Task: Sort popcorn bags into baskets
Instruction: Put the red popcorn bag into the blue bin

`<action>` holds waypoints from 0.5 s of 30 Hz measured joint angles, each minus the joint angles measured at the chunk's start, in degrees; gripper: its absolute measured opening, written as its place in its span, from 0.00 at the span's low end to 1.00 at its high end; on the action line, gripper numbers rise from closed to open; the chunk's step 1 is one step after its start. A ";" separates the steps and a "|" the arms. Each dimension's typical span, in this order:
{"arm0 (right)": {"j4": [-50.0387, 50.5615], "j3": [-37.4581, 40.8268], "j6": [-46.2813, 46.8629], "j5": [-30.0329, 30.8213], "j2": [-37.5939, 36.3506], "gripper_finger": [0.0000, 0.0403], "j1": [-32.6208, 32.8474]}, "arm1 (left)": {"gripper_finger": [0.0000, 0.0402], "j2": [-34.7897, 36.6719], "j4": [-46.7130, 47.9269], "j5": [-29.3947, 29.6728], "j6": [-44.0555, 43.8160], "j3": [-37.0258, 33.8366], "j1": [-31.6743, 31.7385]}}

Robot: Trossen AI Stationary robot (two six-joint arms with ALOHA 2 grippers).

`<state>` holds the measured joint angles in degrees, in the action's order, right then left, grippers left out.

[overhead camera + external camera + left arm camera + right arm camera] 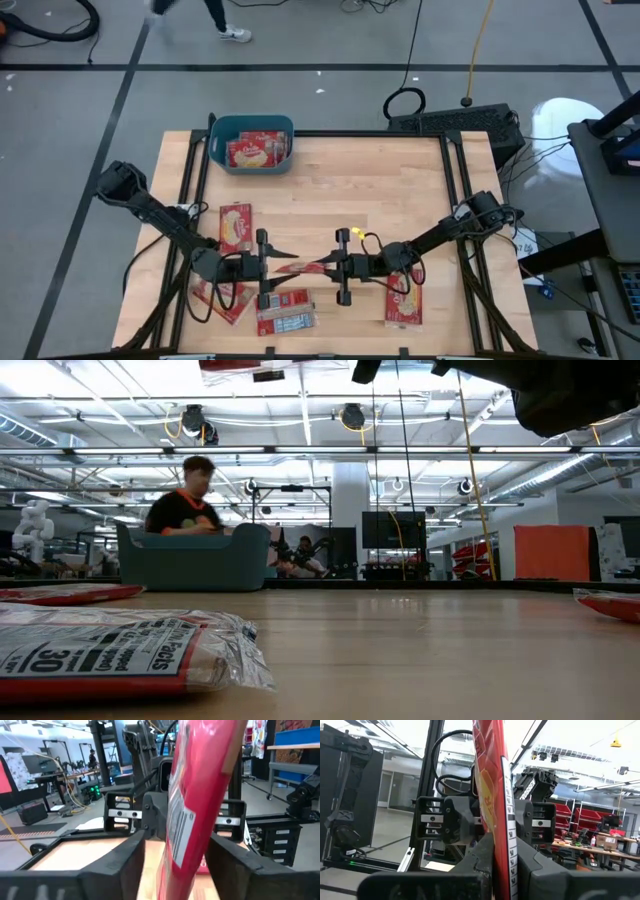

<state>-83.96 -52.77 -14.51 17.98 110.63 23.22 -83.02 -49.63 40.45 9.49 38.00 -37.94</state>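
Roughly early: your basket (222, 134) holds about two bags (258, 150); four lie on the surface (380, 190). Right end effector (327, 266) pinches one bag (303, 268) mid-air; left end effector (275, 268) brackets it, part-open.

I see a light wooden table top (340, 190) with a black metal frame (455, 170) round it, in the middle of the high view. Under it is a grey floor with dark tape lines (320, 68). At the upper right, a black flat box with ribs (470, 122) lies on the floor, with a looped black cable (404, 102) beside it. At the top left, someone's leg with a white shoe (236, 34) shows. In the low view, a person in a dark top with orange (187, 500) walks at the left, and an orange screen (552, 552) stands at the right.
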 joint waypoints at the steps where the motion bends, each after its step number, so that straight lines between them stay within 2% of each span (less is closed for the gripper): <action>1: 0.00 0.00 -0.15 0.01 0.00 0.06 -0.01 | 0.46 0.00 -0.36 0.00 0.47 0.00 0.00; 6: -0.02 0.00 -1.70 0.19 0.00 0.06 -0.04 | 0.29 0.00 -0.51 -0.05 2.07 0.00 0.00; 11: -0.11 0.02 -2.78 -0.05 0.00 0.06 -1.06 | 0.13 0.00 -0.44 0.08 7.96 0.00 0.25; 15: -0.30 0.09 -3.26 -0.28 0.00 0.06 -1.84 | 0.05 0.28 -0.31 0.17 9.90 0.00 1.00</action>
<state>-84.26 -52.69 -17.77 17.69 110.63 21.39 -82.74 -49.94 40.62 19.39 38.00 -36.93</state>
